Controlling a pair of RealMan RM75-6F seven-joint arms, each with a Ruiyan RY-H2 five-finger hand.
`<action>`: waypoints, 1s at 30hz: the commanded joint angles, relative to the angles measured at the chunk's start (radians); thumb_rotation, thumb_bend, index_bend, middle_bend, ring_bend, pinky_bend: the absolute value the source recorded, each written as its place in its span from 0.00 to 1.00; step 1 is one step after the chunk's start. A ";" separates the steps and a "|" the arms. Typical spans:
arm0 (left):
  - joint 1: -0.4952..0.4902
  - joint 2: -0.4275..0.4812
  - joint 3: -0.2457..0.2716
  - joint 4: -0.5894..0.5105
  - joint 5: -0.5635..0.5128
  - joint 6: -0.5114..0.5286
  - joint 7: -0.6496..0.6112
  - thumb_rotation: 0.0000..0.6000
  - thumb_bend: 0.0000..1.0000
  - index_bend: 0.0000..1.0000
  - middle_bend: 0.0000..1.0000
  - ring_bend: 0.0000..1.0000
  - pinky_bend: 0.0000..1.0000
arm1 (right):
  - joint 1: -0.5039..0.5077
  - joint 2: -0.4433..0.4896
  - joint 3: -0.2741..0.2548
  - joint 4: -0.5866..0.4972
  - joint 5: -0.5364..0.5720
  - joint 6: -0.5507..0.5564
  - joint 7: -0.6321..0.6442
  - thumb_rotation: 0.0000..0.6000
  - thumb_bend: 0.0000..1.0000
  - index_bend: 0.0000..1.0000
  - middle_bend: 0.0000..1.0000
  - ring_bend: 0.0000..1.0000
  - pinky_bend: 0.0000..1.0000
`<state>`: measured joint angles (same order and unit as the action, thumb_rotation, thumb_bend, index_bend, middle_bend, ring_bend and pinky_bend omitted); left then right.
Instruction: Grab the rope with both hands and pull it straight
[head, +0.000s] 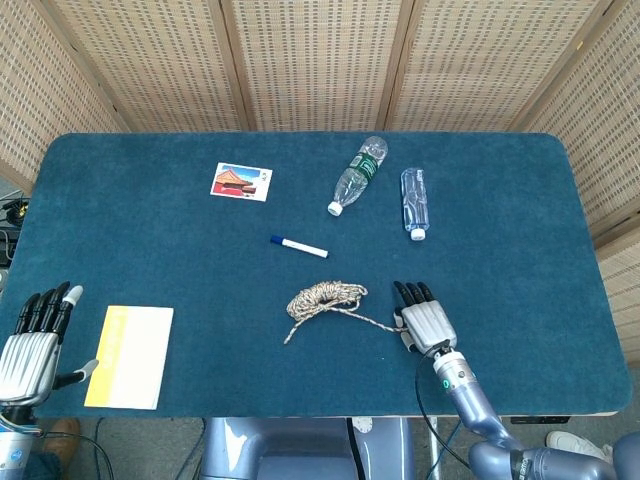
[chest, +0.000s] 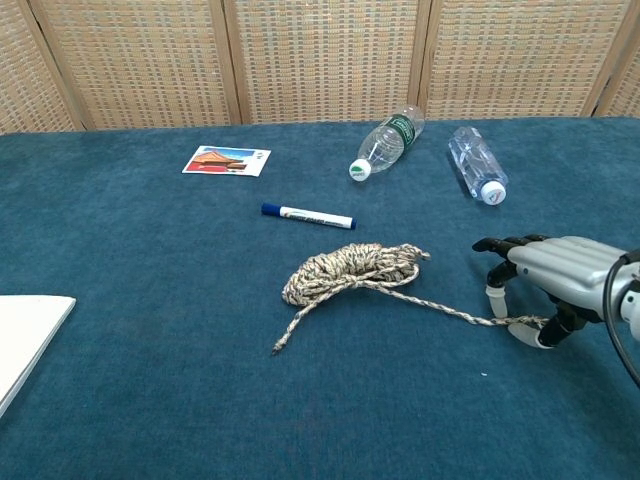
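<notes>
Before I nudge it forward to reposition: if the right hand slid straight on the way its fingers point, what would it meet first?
Probably nothing close: the right hand points up the table, with bare cloth ahead. The clear bottle lies farthest along that line and looks like the first thing met. The rope sits off to its left.

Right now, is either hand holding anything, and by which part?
Cannot tell for the right hand: its thumb meets the rope at the loose end, with no clear pinch. The left hand holds nothing.
</notes>
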<state>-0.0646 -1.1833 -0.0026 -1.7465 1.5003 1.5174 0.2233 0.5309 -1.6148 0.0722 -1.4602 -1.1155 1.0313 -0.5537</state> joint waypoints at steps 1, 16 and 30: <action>0.000 0.000 0.000 0.000 0.001 -0.001 0.000 1.00 0.00 0.00 0.00 0.00 0.00 | 0.001 -0.002 0.000 0.003 0.002 0.000 -0.001 1.00 0.41 0.50 0.00 0.00 0.00; 0.002 -0.001 -0.002 0.000 0.004 -0.008 0.001 1.00 0.00 0.00 0.00 0.00 0.00 | 0.004 -0.019 -0.004 0.026 -0.003 0.006 -0.004 1.00 0.44 0.60 0.00 0.00 0.00; -0.083 -0.036 -0.014 0.032 0.103 -0.080 0.127 1.00 0.01 0.00 0.00 0.00 0.00 | -0.003 -0.005 -0.009 0.008 -0.041 0.039 0.001 1.00 0.47 0.62 0.00 0.00 0.00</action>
<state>-0.1107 -1.2074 -0.0083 -1.7292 1.5628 1.4668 0.3058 0.5283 -1.6206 0.0639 -1.4508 -1.1537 1.0682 -0.5503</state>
